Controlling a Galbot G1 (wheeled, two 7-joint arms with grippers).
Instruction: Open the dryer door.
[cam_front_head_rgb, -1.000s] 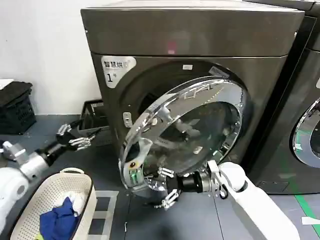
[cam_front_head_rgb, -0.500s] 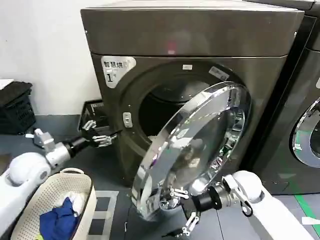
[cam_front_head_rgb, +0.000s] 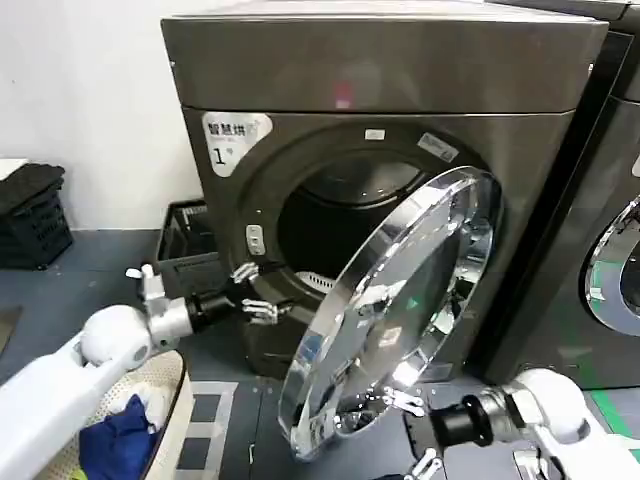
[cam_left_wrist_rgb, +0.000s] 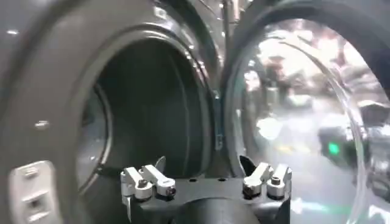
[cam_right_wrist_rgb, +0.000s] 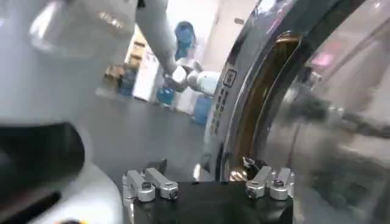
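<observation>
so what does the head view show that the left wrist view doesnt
Head view alone: the whole dryer with its white "1" sticker, the left arm reaching toward the drum opening, the right gripper low at the door's bottom rim, a laundry basket holding blue cloth, and the neighbouring machine.

Left wrist view alone: the left gripper up close, fingers spread and empty, and the drum's dark interior.

Both: the dryer door swung partly open, chrome rim gleaming.
</observation>
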